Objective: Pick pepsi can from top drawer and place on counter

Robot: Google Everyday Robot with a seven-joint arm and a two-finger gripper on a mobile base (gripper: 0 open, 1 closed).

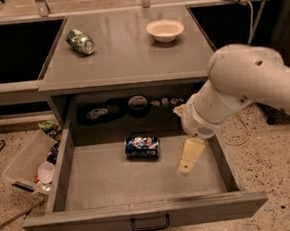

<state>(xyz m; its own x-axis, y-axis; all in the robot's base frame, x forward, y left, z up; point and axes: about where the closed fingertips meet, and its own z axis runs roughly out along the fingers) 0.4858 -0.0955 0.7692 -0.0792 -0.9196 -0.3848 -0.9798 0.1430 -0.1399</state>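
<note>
1. The top drawer (143, 215) is seen pulled fully out, its front panel nearest the camera with a small dark handle (150, 223) at the middle
2. A clear plastic tub (25, 159) is seen on the speckled floor to the left of the drawer
3. The gripper (190, 157) is held over the right part of the drawer floor, pointed downward and tilted a little to the left; it is wide open, and nothing is seen held in it
4. The pepsi can (142, 147) is laid on its side on the drawer floor, near the middle and toward the back, left of the gripper and apart from it
5. The white arm (243, 87) is brought in from the right, above the drawer's right wall
6. Small dark items (138, 103) are seen in the shadowed recess behind the drawer
7. The counter (125, 54) is seen above, with a green can (80, 41) laid on its side at the left and a white bowl (165, 30) set upright at the right, well apart
</note>
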